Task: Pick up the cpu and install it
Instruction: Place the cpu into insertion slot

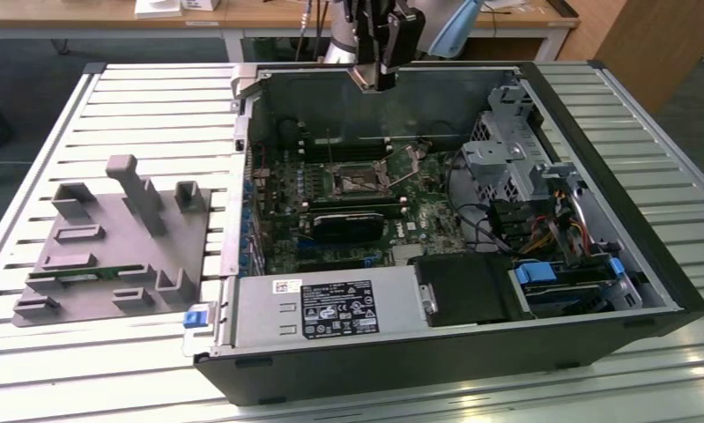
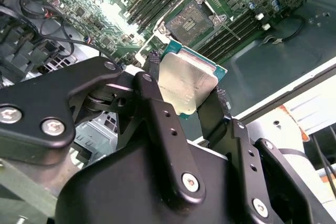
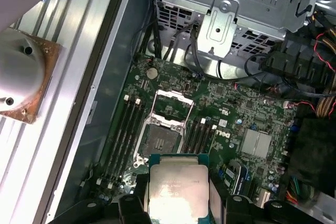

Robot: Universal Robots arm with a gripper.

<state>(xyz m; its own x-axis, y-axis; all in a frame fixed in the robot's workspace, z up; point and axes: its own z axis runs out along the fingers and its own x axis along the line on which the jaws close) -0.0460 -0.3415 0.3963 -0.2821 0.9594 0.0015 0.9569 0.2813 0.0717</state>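
The cpu, a flat square chip with a shiny silver top and a thin green edge, hangs above the motherboard with my gripper shut on two opposite edges. In both wrist views the black fingers press its sides. The cpu hovers beside the empty socket, whose metal load plate is flipped open. In the exterior view, my gripper hangs over the back wall of the open computer case, well above the socket.
A grey fixture holding a green memory stick lies on the slatted table at the exterior view's left. Inside the case are a labelled power supply, a metal drive cage, loose cables and a black module.
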